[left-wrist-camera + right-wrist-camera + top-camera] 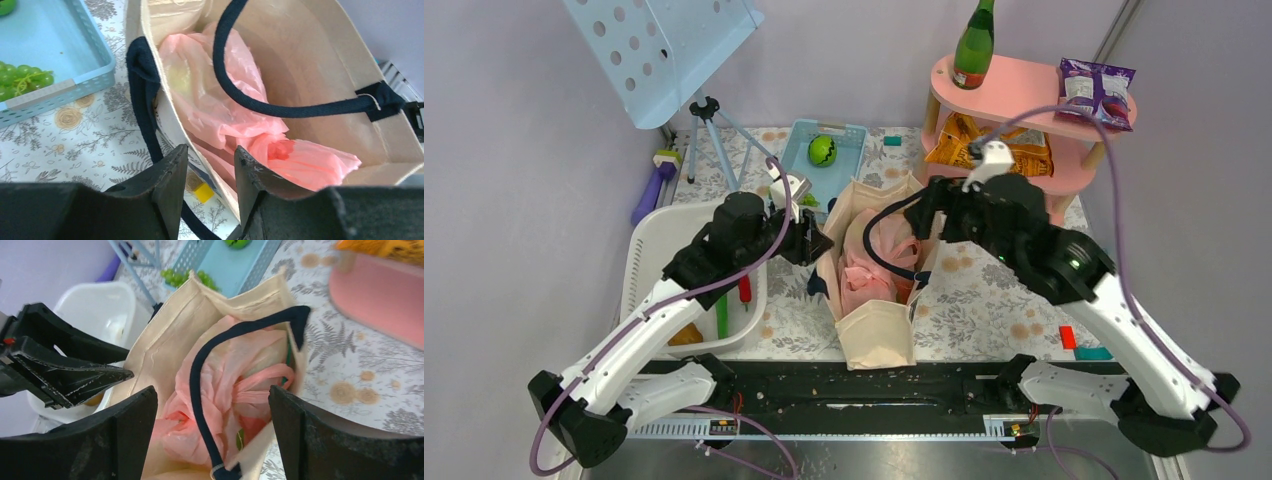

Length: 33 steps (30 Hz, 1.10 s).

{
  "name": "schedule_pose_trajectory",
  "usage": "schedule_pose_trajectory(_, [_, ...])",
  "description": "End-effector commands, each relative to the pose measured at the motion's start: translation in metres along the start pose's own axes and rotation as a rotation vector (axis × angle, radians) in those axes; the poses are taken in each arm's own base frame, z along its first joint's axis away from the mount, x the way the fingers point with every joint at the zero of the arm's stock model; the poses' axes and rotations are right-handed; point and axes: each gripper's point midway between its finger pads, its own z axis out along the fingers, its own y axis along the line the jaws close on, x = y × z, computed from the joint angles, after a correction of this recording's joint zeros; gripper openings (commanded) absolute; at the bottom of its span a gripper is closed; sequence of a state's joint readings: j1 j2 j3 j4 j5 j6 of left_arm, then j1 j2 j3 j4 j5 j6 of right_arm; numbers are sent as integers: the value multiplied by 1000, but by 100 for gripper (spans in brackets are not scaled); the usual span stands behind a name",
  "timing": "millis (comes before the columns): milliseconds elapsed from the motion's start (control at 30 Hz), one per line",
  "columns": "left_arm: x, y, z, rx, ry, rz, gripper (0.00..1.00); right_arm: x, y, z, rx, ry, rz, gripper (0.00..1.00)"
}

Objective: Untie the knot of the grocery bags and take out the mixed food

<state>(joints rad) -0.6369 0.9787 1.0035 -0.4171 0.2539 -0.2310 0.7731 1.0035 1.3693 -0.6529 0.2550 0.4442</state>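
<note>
**Both claws at the mouth of the tote, pink bag inside**

The left claw (210, 152) stands partly open. The near rim of the beige canvas tote with black handles (310, 60) runs up between its fingers, and it has no clear hold on anything. The right claw (211, 392) is spread wide above the tote's open mouth, holding nothing, with both fingers at the right side of the opening.

The thin translucent pink plastic carrier bag (235, 365) lies crumpled inside the tote, and one black handle (200, 390) arches over it. Whether its knot is tied cannot be told. Something green shows faintly through the plastic.

The tote stands on the floral-patterned counter (984, 300) between the two arms. Just behind it is a light blue slatted plastic tray (65, 45) holding green grapes (20, 80). A white plastic tub (649, 250) sits to the left.
</note>
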Motion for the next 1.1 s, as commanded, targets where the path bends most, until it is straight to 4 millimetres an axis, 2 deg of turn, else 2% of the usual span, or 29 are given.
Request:
schedule_pose_trajectory(0, [-7, 18, 4, -81, -37, 16, 39, 21, 39, 27, -86, 126, -18, 87])
schedule_pose_trajectory(133, [-2, 15, 9, -59, -20, -1, 39, 43, 52, 59, -57, 195, -38, 87])
schedule_pose_trajectory(200, [-1, 14, 11, -49, -12, -6, 39, 56, 52, 74, -22, 231, -35, 83])
schedule_pose_trajectory(267, [1, 10, 13, -24, -2, -8, 32, 68, 55, 88, -6, 261, -40, 75])
schedule_pose_trajectory(400, [4, 10, 14, -18, 6, -5, 21, 83, 63, 109, 9, 294, -66, 70])
schedule_pose_trajectory(600, [7, 10, 18, -8, 18, -8, 16, 105, 43, 133, 132, 316, -109, 68])
schedule_pose_trajectory(633, [8, 10, 19, -7, 22, -8, 15, 109, 39, 135, 148, 318, -120, 63])
schedule_pose_trajectory(667, [8, 9, 19, -4, 23, -9, 13, 113, 36, 136, 159, 324, -130, 51])
schedule_pose_trajectory(733, [9, 10, 20, -4, 27, -10, 7, 118, 32, 137, 166, 337, -137, 32])
schedule_pose_trajectory(867, [9, 10, 19, -6, 34, 14, 3, 118, 43, 129, 94, 338, -109, 0])
schedule_pose_trajectory(967, [6, 19, 14, -53, 40, 51, 0, 101, 52, 118, 31, 290, -90, 0])
schedule_pose_trajectory(1067, [5, 27, 7, -77, 39, 95, 0, 68, 48, 99, 43, 174, -67, 0])
